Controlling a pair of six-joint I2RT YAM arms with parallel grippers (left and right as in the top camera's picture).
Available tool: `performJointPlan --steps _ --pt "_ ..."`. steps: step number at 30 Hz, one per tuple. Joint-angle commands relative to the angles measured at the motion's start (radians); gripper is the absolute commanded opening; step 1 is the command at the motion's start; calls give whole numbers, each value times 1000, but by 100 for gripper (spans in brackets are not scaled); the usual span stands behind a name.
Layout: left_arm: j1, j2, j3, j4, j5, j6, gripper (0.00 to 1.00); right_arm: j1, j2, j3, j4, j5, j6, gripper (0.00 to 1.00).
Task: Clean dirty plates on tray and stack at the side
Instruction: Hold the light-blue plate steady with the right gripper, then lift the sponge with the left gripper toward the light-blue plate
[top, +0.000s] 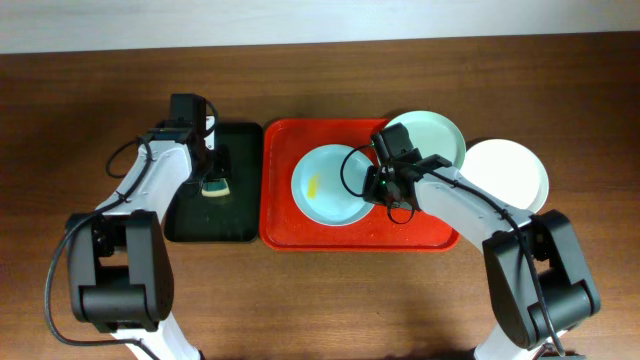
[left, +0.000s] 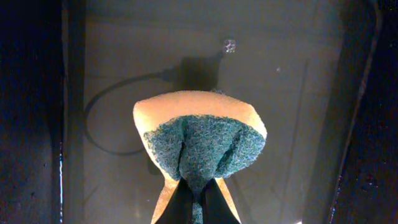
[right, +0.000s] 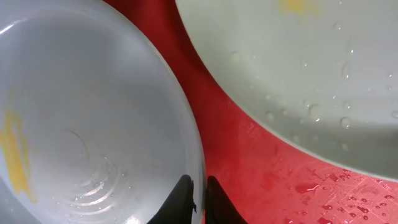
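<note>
While left gripper (left: 198, 190) pinches the sponge (left: 200, 140) over the black tray (left: 298, 93), right gripper (right: 199, 190) jaws sit pinched on the rim of the pale blue plate (right: 93, 112) in the red tray (right: 249, 155).

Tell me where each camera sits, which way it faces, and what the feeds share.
Overhead: fixed above the table, looking straight down; shows left arm, right arm, red tray, black tray, white plate.
Left wrist: on the left arm, facing down onto the black tray; left gripper pinches a sponge.
Right wrist: on the right arm, facing down onto the red tray; right gripper grips the pale blue plate by its rim, mint plate beyond.
Shared: overhead also shows sponge and both plates; wrist views share nothing.
</note>
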Motion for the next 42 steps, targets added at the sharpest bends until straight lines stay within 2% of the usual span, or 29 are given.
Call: performJointPlan --steps 1,3,10,15,21,24,30,36,42 --pt "0 7 6 2 14 16 2 3 19 -10 0 -2 -4 11" --pt "0 7 6 2 14 16 2 3 22 -11 0 0 -4 14" --pt "0 7 6 1 14 16 1 3 32 -11 3 -3 -4 13" --pt "0 7 6 2 14 16 1 3 32 -11 1 -3 -4 4" --pt "0 7 6 2 14 16 0 3 32 -11 11 -35 -4 4" --pt "0 7 6 2 13 69 0 3 32 -11 14 -40 -5 4" --pt "0 22 5 2 95 68 0 3 32 -11 11 -40 -5 4" --pt "0 99 5 14 97 68 0 3 32 -11 11 -40 -5 4" --pt "1 89 54 -29 97 68 0 3 32 -11 11 -40 -5 4"
